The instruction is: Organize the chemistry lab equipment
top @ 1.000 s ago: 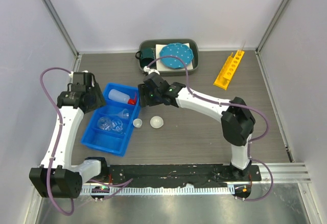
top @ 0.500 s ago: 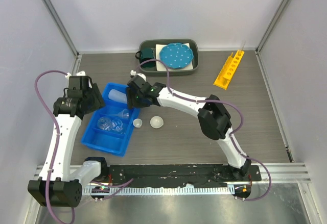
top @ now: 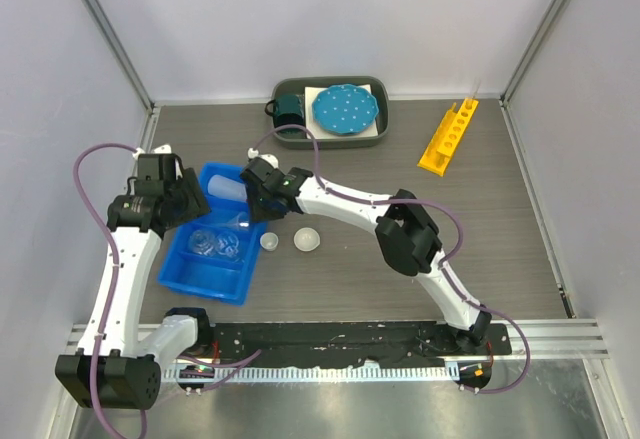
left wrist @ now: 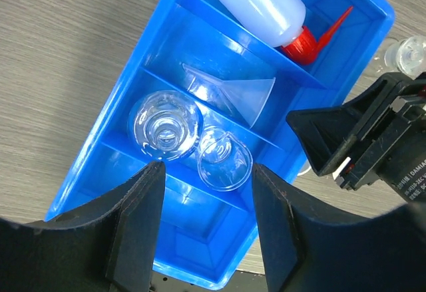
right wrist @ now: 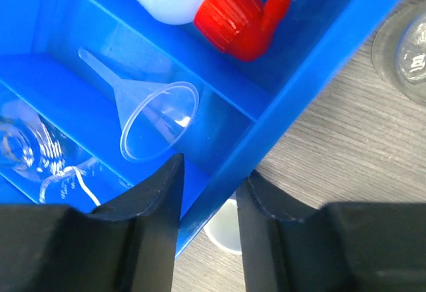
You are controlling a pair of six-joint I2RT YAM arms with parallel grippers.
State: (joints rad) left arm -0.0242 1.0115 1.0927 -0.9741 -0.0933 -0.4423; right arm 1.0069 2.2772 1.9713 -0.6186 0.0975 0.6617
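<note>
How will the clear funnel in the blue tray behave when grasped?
Probably light: the funnel looks thin, clear plastic. Lying on its side in the blue tray, it may roll when nudged. Its smooth cone could slip from a pinch.

The right arm's black housing (left wrist: 397,160) reads "DAMIA", cut off.

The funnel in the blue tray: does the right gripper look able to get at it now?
No. The right gripper is closing on the tray's rim beside the funnel, which lies uncovered and alone in its compartment of the blue tray, though that compartment looks narrow.
</note>
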